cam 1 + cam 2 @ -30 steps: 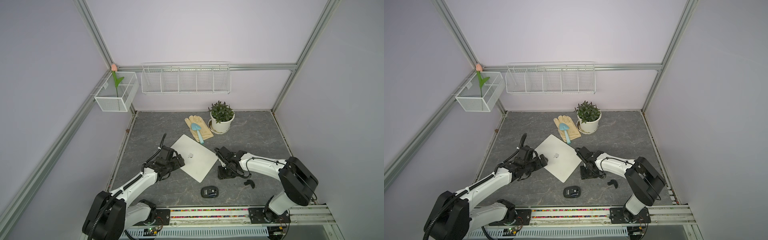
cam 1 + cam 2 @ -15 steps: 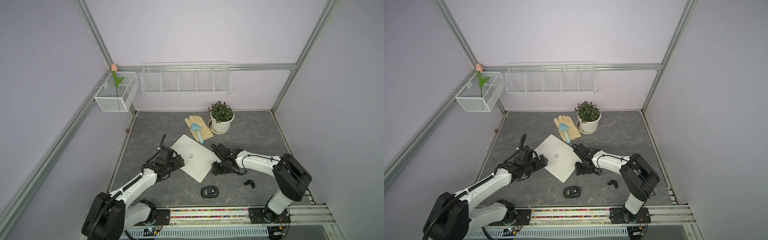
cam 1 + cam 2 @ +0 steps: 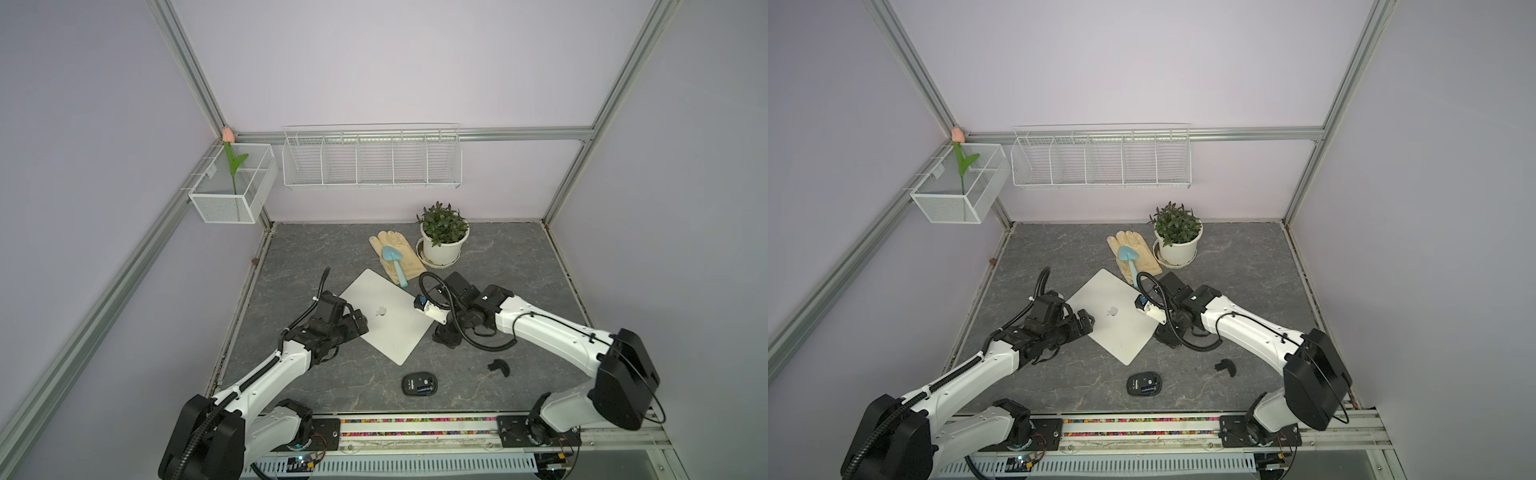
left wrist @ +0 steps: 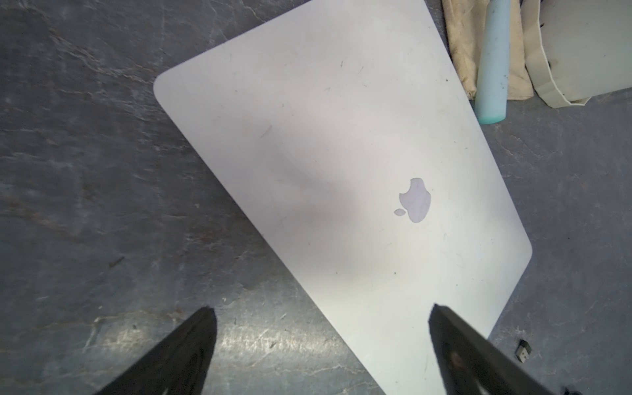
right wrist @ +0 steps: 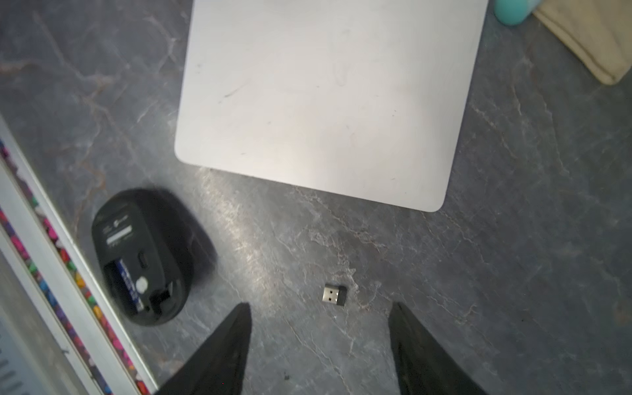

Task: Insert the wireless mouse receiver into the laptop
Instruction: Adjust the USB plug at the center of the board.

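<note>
receiver (image 5: 334, 295) is lying loose at lower centre, out of the mouse (image 5: 143, 256), not yet in the laptop (image 5: 325, 95); right gripper (image 5: 318, 309) and left gripper (image 4: 321, 309) are hanging wide apart, empty.

bare table (image 5: 478, 273) lay all round the receiver (image 5: 334, 295), which sat apart from the laptop (image 5: 325, 102) edge, so the right gripper (image 5: 319, 306), jaws parted wider than it, had room on either side. the wireless mouse (image 5: 143, 256) lay well off by the front rail (image 5: 51, 273), and the cover piece (image 3: 498, 367) lay apart too. past the laptop's far corner the trowel (image 3: 398, 272), glove (image 3: 411, 262) and plant pot (image 3: 442, 249) crowded the way. the left gripper (image 4: 321, 307), spread wide, straddled the laptop's opposite edge.
</note>
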You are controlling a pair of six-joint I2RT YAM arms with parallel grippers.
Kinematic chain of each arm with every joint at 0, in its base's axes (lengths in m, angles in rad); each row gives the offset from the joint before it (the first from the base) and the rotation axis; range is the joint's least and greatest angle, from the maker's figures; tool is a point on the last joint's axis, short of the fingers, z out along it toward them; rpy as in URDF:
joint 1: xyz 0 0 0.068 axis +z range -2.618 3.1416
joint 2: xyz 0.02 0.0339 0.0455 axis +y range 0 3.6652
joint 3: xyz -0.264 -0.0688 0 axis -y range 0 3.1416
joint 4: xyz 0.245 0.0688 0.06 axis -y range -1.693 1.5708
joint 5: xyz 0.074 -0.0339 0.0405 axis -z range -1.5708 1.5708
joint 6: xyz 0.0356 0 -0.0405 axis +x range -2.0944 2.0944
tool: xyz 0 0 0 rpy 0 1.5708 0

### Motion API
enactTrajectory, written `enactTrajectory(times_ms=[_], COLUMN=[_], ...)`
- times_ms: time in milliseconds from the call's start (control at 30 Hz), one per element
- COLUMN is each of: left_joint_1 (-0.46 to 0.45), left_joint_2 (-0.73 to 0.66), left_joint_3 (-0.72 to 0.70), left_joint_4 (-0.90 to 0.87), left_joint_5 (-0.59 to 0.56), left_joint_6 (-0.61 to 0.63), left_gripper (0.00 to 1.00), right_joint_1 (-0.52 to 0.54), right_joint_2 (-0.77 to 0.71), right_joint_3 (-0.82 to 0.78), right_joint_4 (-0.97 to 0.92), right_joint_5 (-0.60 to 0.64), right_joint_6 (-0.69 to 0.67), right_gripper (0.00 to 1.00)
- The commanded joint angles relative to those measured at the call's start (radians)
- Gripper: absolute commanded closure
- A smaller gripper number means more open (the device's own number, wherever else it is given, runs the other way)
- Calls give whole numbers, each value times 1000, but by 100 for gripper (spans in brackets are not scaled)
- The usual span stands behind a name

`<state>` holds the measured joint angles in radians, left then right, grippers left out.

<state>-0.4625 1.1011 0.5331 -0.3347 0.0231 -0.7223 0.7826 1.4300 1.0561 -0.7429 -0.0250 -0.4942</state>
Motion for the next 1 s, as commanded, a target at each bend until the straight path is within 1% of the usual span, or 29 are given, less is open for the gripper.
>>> enactTrajectory(times_ms=[0,33,67,167,267,333,500,667,967], left_joint_1=[8,8,8,8,10,11,16,20,25], left_joint_2=[-23,-29,-33,-50,-60,-58,-50,-40,-31], left_joint_3=[-22,-25,-25,-37,-48,-50,-57,-64,-71], left_joint_4=[3,3,4,15,33,36,53,68,71], left_joint_5=[-13,-12,-13,-18,-19,-20,-13,-3,6], left_joint_6=[14,14,14,22,24,29,38,41,46], left_gripper=[1,1,1,1,1,1,1,1,1], right_joint_1=[-36,-72,-101,-146,-152,-152,-144,-138,-118], right_joint_2=[-41,-38,-33,-23,-16,15,94,150,234], right_joint_3=[-95,-96,-89,-118,-148,-141,-112,-82,-54], right_joint_4=[-64,-79,-98,-75,-1,1,6,24,77], right_joint_5=[60,49,32,33,9,-14,-22,-13,-4], right_joint_6=[-581,-634,-667,-778,-842,-875,-946,-981,-972], right_gripper=[51,55,55,51,47,46,46,47,50])
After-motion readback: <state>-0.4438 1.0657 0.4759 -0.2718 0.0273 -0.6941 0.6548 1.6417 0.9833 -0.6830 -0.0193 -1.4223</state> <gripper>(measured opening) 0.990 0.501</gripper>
